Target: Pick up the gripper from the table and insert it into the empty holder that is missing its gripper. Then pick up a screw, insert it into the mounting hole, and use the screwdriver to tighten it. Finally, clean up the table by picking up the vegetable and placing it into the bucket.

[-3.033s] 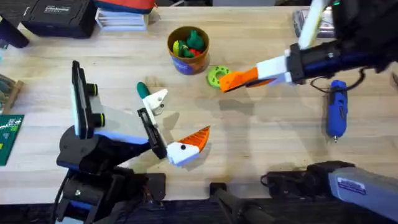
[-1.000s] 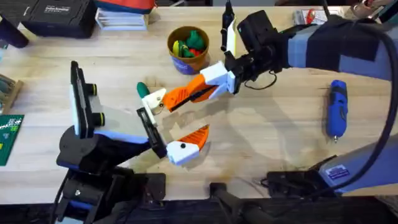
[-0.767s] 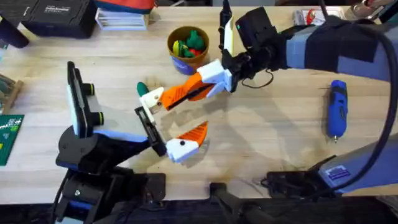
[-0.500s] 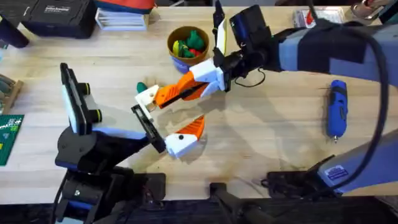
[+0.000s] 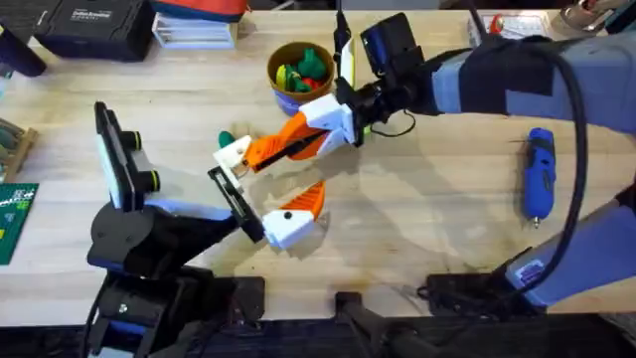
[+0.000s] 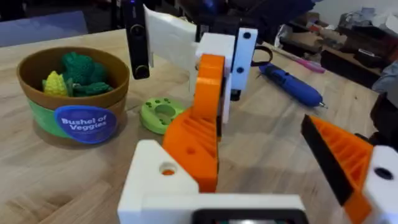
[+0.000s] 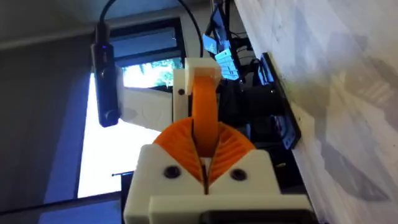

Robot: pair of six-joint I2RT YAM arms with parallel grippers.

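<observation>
While clamped in right fingers (image 7: 205,163), orange gripper part (image 5: 281,146)

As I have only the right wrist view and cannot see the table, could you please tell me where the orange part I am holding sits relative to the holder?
Observer: From overhead, the orange part held in the right claw has its end at the white holder on the left arm. I cannot tell whether they touch.
Operator: Thank you. Where is the screwdriver?
Observer: The blue screwdriver lies flat on the right side of the table, well away from the part.
Operator: And the bucket?
Observer: The bucket stands upright just beyond the right claw, with toy vegetables inside.
</observation>
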